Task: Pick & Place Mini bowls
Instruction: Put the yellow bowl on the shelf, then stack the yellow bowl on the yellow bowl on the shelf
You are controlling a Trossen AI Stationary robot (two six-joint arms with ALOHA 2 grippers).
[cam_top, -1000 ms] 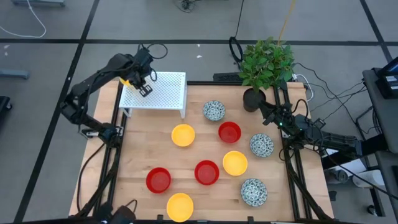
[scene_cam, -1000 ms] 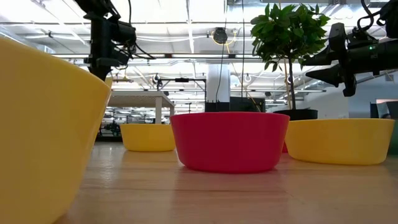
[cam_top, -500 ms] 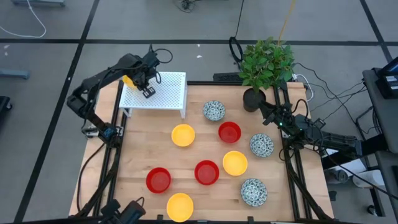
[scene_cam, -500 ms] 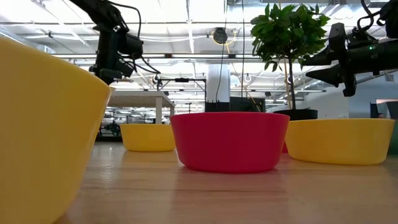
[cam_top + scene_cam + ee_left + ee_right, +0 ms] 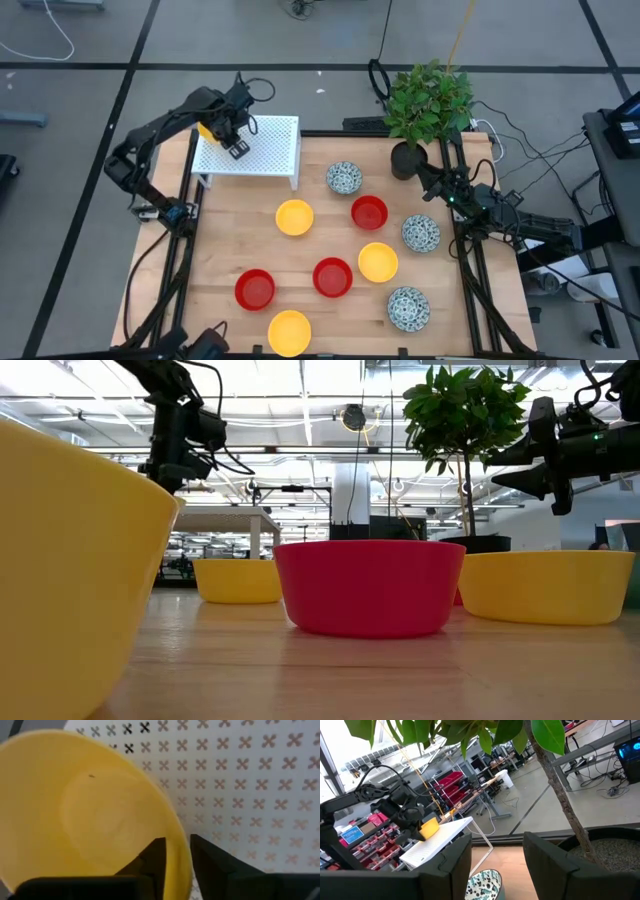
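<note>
Over white rack (image 5: pixel 256 148), left tool (image 5: pixel 176 865) loosened on yellow bowl (image 5: pixel 85 815).

The left gripper (image 5: pixel 231 136) is over the rack (image 5: pixel 262 147) at the table's (image 5: pixel 220 260) far left corner. One bowl (image 5: pixel 80 815) sits right between its fingers. The other bowls (image 5: pixel 334 262) lie well to its right and nearer. The plant (image 5: pixel 428 105) stands far right.
</note>
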